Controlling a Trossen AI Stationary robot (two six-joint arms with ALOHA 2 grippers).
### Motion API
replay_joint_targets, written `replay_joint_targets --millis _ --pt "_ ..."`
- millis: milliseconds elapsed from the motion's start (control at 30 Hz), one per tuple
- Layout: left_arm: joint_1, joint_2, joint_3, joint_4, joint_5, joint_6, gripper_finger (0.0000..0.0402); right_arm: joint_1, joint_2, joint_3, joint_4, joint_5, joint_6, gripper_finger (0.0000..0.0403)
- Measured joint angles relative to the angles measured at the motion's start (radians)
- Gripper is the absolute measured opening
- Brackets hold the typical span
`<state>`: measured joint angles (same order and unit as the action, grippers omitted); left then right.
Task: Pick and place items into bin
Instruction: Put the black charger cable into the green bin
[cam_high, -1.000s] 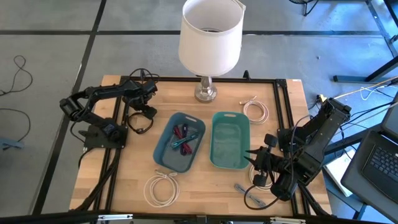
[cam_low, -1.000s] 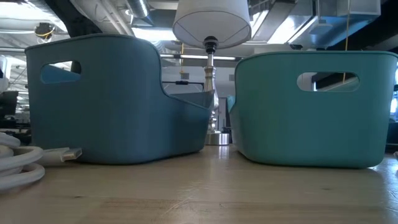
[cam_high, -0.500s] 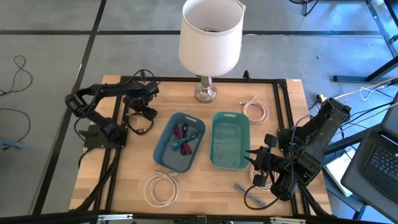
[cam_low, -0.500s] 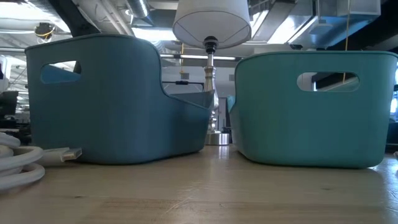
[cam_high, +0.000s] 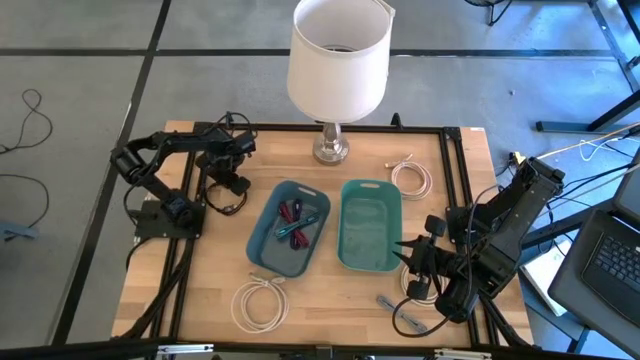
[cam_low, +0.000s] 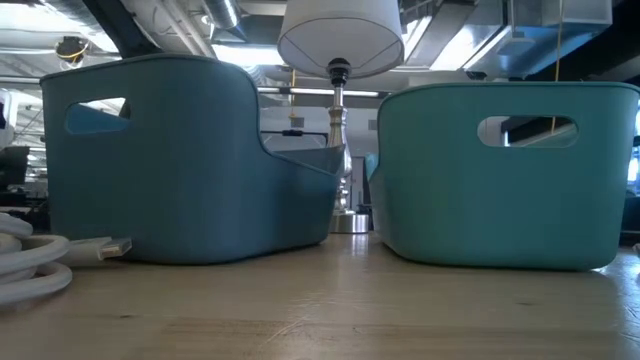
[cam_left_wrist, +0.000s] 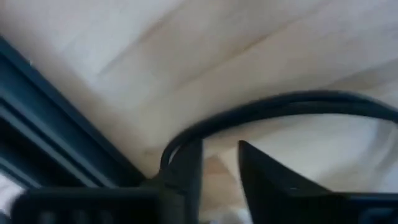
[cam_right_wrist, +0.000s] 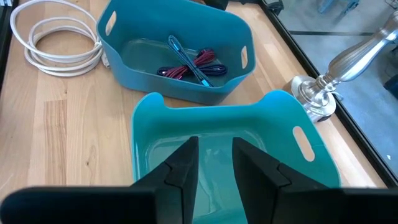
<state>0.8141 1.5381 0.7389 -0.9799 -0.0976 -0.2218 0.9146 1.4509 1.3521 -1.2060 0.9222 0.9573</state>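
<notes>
Blue bin: red, purple and teal straps inside.
Teal bin: nothing inside.
Left fingers: narrow gap, straddling black cable loop on counter; grip unclear.
Right fingers: slightly apart, holding nothing, above teal bin.
White coils: on counter.

Straps in left bin, beside right bin.

A light butcher-block wooden table with a black metal frame stands on a grey floor crossed by dark seams. A white-shaded lamp on a chrome base stands at the table's far edge. Loose black cords lie on the floor, an open laptop sits beside the table, and ceiling ducts run overhead.
</notes>
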Motion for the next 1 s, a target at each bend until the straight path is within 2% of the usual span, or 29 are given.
replay_joint_targets --millis 100,300,400,667,800,1000 --pt "-0.001 0.006 0.001 0.009 0.003 0.000 0.0018 0.000 0.000 0.000 0.000 0.000 0.000 0.0102" --pt "-0.001 0.009 0.001 0.012 0.017 0.035 0.0002 0.000 0.000 0.000 0.000 0.000 0.000 0.0102" --pt "-0.004 0.009 0.002 0.012 0.073 0.067 0.0003 0.000 0.000 0.000 0.000 0.000 0.000 0.0102" --pt "-0.064 0.003 0.035 -0.038 0.141 0.158 0.0019 0.000 0.000 0.000 0.000 0.000 0.000 0.0102" --pt "-0.104 -0.019 0.084 -0.093 0.091 0.251 0.0046 0.000 0.000 0.000 0.000 0.000 0.002 0.0102" --pt "-0.165 -0.037 0.088 -0.094 -0.031 0.460 0.0092 0.000 0.000 0.000 0.001 -0.008 0.008 0.0102"
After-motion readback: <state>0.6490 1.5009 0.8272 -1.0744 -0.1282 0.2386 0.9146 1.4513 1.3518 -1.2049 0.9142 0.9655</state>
